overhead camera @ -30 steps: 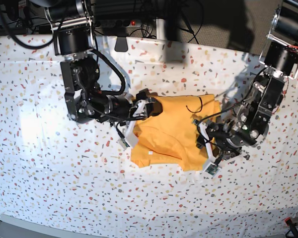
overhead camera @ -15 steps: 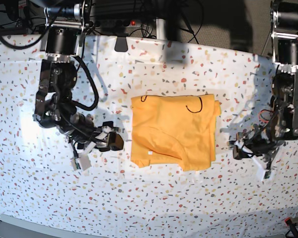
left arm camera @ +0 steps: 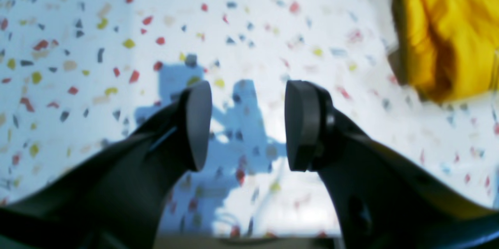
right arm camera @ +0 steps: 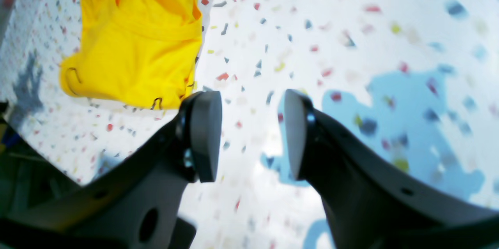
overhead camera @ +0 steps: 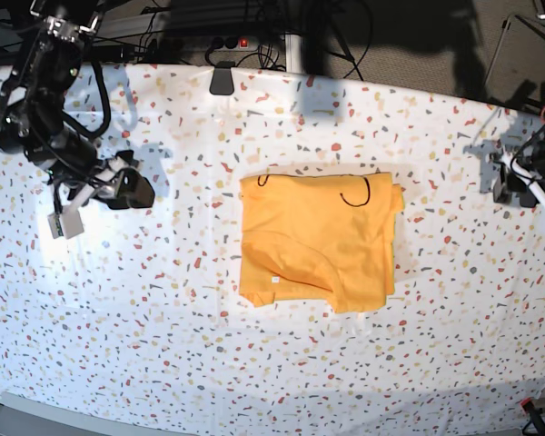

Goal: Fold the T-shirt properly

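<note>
You are looking down on a wide table covered by a white cloth speckled with small coloured flecks, and it fills nearly the whole base view. Near the middle of that cloth lies the T-shirt, orange-yellow, folded into a rough rectangle with thin black line marks along its far edge and a fold ridge running across its near left part. Neither arm touches it. Your right arm reaches in from the far left corner of the base view, and its right gripper hangs over bare cloth well to the left of the shirt. In the right wrist view its two dark pads stand apart with only speckled cloth showing between them, so the pincer is wide and holds nothing; the shirt shows at the upper left of that view. Your left gripper sits at the right edge of the base view, well apart from the shirt's right side. In the left wrist view its pads are also spread with only cloth and shadow between them, so it too is wide and empty, with a corner of the shirt at the upper right.
</note>
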